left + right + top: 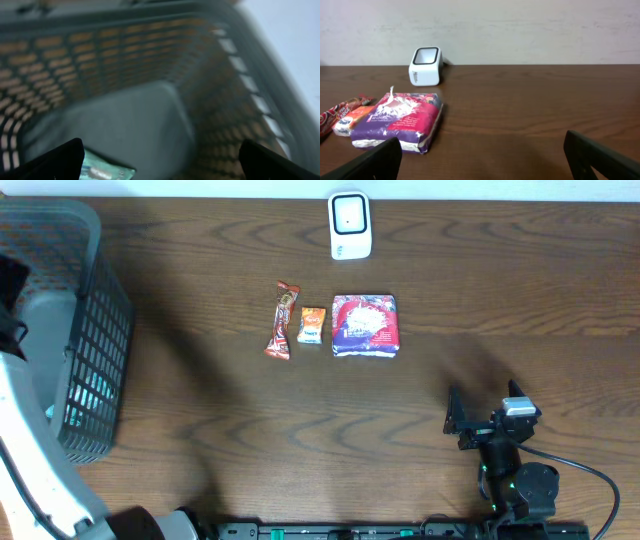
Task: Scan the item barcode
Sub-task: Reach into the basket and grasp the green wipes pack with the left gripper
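In the left wrist view my left gripper (160,167) is open above the floor of the grey mesh basket (150,60). A teal packet (107,171) lies loose on the basket floor by the left finger (55,162). The white barcode scanner (350,225) stands at the table's far edge. In front of it lie a red-brown candy bar (282,320), a small orange packet (312,326) and a purple bag (365,326). My right gripper (483,408) is open and empty near the front right. It faces the purple bag (400,122) and the scanner (426,66).
The basket (100,330) fills the table's left edge, with the teal packet (95,392) showing through its mesh. My white left arm (30,460) reaches over it. A black cable (590,480) trails from the right gripper.
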Controlling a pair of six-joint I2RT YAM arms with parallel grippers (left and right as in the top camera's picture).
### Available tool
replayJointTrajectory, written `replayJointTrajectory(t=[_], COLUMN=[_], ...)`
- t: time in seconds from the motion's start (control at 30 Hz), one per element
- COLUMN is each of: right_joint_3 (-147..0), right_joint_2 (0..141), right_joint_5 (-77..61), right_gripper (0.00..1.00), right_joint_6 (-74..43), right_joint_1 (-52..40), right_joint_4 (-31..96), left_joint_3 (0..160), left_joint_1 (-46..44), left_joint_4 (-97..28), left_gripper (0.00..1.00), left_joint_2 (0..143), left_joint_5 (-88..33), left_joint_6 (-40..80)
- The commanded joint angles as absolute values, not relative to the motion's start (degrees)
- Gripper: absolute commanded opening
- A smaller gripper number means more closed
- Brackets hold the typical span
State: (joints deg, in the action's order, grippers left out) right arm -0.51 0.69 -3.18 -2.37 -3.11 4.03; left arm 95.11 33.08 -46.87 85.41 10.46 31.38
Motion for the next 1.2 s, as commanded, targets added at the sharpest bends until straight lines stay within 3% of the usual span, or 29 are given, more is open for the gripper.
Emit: replayJointTrajectory(t=[0.0,0.17,0.47,0.9,1.17], right_joint_3=[-0.4,-0.4,-0.4,-0.4,-0.4], right_joint_2=[0.3,0.4,0.4,0.4,0.4], right_joint_5=[-3.4,-3.4,-3.4,-3.4,-3.4], right_gripper=[0.99,0.99,0.99,0.99,0.99], right_joint_6=[-2.9,-2.9,-2.9,-2.9,-2.9], right_joint_1=[-3.0,-3.0,-3.0,-3.0,-3.0], right_joint_4=[4.1,4.1,4.1,4.1,4.1], left_joint_3=[94.3,94.3,94.1,88.8,86.5], left_joint_1=[36.0,37.0,37.1,37.1,37.1], left_joint_4=[-48.6,-50.8,-63.4,-65.0,-59.5], left_gripper=[0.98,0.99,0.99,0.98,0.98], left_joint_2=[90.4,95.7,103.3,112.2,113.2], left_joint_5=[7.3,7.1,7.1,6.7,7.1], left_joint_6=[39.1,40.5,55.8,65.3,65.5])
